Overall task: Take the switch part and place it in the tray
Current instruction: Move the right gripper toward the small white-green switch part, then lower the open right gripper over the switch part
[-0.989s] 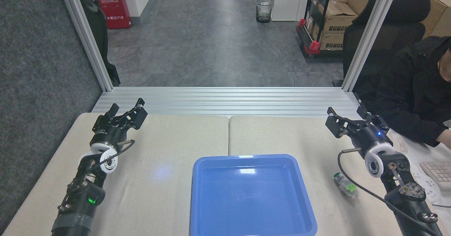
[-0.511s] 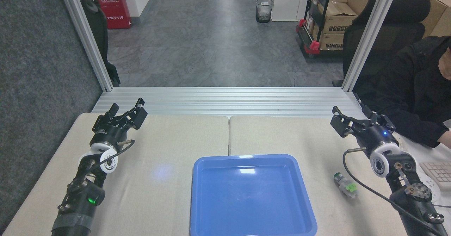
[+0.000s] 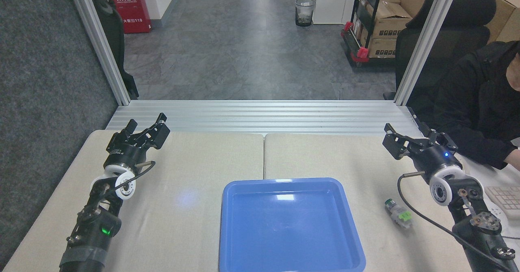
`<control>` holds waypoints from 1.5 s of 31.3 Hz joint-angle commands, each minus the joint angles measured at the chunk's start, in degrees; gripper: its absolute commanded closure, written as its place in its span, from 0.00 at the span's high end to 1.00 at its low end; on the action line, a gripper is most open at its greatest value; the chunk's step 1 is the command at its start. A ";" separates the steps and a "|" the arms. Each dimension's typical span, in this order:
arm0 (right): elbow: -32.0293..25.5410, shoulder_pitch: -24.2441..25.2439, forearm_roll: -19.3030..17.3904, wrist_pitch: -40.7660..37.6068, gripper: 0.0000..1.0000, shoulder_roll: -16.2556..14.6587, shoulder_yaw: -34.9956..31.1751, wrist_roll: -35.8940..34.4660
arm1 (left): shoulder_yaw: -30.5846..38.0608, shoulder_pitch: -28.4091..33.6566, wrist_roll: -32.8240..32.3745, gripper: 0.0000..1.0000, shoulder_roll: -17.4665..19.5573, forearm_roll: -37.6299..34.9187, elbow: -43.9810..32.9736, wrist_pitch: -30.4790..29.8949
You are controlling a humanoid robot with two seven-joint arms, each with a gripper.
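From the head view, the blue tray sits on the table with nothing in it. The right gripper is spread wide, holding nothing, above the table's far right. The left gripper is likewise parted and bare. The switch part, grey-white with green middle, lies just right of the tray.

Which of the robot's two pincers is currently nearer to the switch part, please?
The right pincer is nearer: it hangs open just beyond and slightly right of the switch part. The left pincer, also open, is far across the table, beyond the tray.
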 commanded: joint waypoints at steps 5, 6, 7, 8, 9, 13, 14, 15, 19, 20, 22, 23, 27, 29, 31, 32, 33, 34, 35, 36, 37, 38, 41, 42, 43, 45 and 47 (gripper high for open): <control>-1.22 0.78 -0.03 -0.14 0.99 -0.26 0.38 0.07 | -1.32 0.04 -0.01 1.00 0.00 0.05 0.02 0.01; -1.22 0.78 0.06 -0.14 0.99 -0.34 0.38 0.07 | -1.32 0.04 -0.01 1.00 0.00 -0.04 0.02 0.01; -1.39 0.78 0.06 -0.14 0.99 -0.35 0.38 0.07 | -1.32 -0.04 -0.01 1.00 0.00 -0.04 0.02 0.01; -1.65 0.78 0.06 -0.14 0.99 -0.35 0.38 0.07 | -1.32 -0.04 -0.01 1.00 0.00 -0.04 0.02 0.01; -2.00 0.78 0.06 -0.14 0.99 -0.35 0.47 0.07 | -1.32 -0.04 -0.01 1.00 0.00 -0.04 -0.07 0.01; -2.10 1.57 0.06 -0.14 0.99 -0.35 0.47 0.07 | -1.32 -0.04 -0.01 1.00 0.00 0.05 0.02 0.01; -2.27 1.83 0.06 -0.14 0.99 -0.35 0.56 0.07 | -1.32 -0.04 -0.01 1.00 0.00 0.05 0.02 0.01; -2.36 2.09 0.06 -0.14 0.99 -0.35 0.56 0.07 | -1.32 -0.04 -0.01 1.00 0.00 -0.04 0.02 0.01; -3.24 4.81 0.06 -1.45 0.99 -0.43 0.65 0.42 | -1.32 -0.04 -0.01 1.00 0.00 -0.04 0.02 0.01; -3.24 5.52 0.06 -2.24 0.99 -0.43 0.65 0.42 | -1.32 -0.04 -0.01 1.00 0.00 -0.04 0.02 0.01; -3.24 7.18 0.14 -3.83 0.99 -0.52 0.65 0.51 | -1.32 -0.04 -0.01 1.00 0.00 -0.04 0.02 0.01; -3.33 8.15 0.14 -4.70 0.99 -0.69 0.56 0.51 | -1.32 -0.04 -0.01 1.00 0.00 -0.04 -0.07 0.01; -3.33 11.49 0.06 -6.64 0.99 -2.10 0.56 0.51 | -1.32 -0.04 -0.01 1.00 0.00 0.05 0.02 0.01; -3.33 12.81 -0.03 -6.91 0.99 -2.72 0.30 0.51 | -1.32 -0.04 -0.01 1.00 0.00 0.05 0.02 0.01; -3.33 13.61 -0.47 -7.35 0.99 -3.07 -0.23 0.42 | -1.32 -0.04 -0.01 1.00 0.00 0.05 -0.07 0.01; -3.33 14.04 -1.08 -7.44 0.99 -3.16 -0.32 0.42 | -1.32 -0.04 -0.01 1.00 0.00 -0.04 0.02 0.01; -3.24 14.31 -2.04 -7.52 0.99 -3.51 -0.41 0.42 | -1.32 -0.04 -0.01 1.00 0.00 0.05 0.02 0.01; -3.24 14.75 -3.79 -7.44 0.99 -4.29 -0.41 0.42 | -1.32 -0.04 -0.01 1.00 0.00 -0.04 0.02 0.01; -3.24 15.36 -5.99 -7.18 0.99 -5.08 -0.41 0.42 | -1.32 -0.04 -0.01 1.00 0.00 -0.04 -0.07 0.01; -3.24 15.80 -7.66 -6.91 0.99 -5.79 -0.41 0.42 | -1.32 -0.04 -0.01 1.00 0.00 -0.04 0.02 0.01; -3.24 16.50 -9.33 -6.91 0.99 -6.49 -0.41 0.42 | -1.32 -0.04 -0.01 1.00 0.00 0.05 0.02 0.01; -3.24 17.12 -10.39 -6.91 0.99 -7.37 -0.41 0.42 | -1.32 -0.04 -0.01 1.00 0.00 0.05 0.02 0.01; -2.63 18.61 -11.10 -6.82 0.98 -8.87 -0.41 0.42 | -1.32 -0.04 -0.01 1.00 0.00 0.05 -0.07 0.01; -2.45 19.05 -11.11 -6.91 0.98 -8.96 -0.32 0.42 | -1.32 -0.04 -0.01 1.00 0.00 0.05 0.02 0.01; -2.45 19.58 -10.93 -6.91 0.98 -8.96 -0.32 0.51 | -1.32 0.04 -0.01 1.00 0.00 -0.04 0.02 0.01; -2.45 20.90 -10.93 -6.82 0.98 -8.87 -0.06 0.59 | -1.32 -0.04 -0.01 1.00 0.00 0.05 0.02 0.01; -2.54 21.78 -10.41 -6.73 0.98 -8.78 0.64 0.68 | -1.32 -0.04 -0.01 1.00 0.00 -0.04 0.02 0.01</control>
